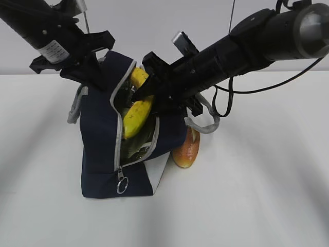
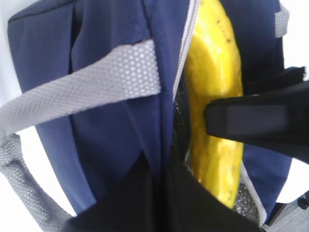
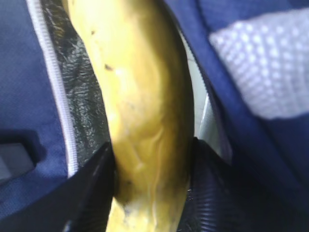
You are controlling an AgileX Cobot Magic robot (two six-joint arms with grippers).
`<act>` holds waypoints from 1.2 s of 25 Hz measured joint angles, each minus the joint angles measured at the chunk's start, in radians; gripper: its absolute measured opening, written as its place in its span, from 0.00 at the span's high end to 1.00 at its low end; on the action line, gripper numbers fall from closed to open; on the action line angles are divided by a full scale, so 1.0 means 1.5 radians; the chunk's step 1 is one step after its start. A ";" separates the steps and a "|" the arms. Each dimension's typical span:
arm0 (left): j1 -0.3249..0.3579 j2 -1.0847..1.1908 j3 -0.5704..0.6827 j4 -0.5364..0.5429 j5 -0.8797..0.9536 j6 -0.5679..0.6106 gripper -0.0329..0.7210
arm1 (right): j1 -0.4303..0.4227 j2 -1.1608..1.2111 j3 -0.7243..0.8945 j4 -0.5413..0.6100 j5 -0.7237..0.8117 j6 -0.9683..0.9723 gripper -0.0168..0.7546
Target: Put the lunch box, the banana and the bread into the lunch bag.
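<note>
Right gripper (image 1: 138, 92), reaching in from two o'clock, pinches the banana (image 1: 134, 116) between its fingers (image 3: 89, 191), and the fruit lies lengthwise in the bag's (image 1: 97, 134) unzipped opening, one end poking out at twelve o'clock. Left gripper (image 1: 95, 69), its jaws pressed together, sits at the bag's eleven o'clock corner against the blue fabric near a grey handle (image 2: 87, 84). Bread (image 1: 187, 148) lies on the table (image 1: 257, 195) at the bag's four o'clock, touching its side; the zipper's ring pull (image 1: 122, 185) hangs at six o'clock.

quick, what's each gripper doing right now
left gripper: shut on the lunch bag
right gripper: shut on the banana
</note>
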 joint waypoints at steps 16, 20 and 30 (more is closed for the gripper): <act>0.000 0.000 0.000 -0.001 0.003 0.000 0.96 | 0.000 -0.036 -0.001 -0.018 0.068 -0.097 0.23; 0.000 0.000 0.000 -0.001 0.005 0.000 0.96 | 0.000 -0.116 0.000 -0.076 0.067 -0.099 0.23; 0.000 0.000 0.000 -0.001 0.007 0.000 0.96 | 0.000 -0.288 0.220 -0.148 -0.036 -0.099 0.23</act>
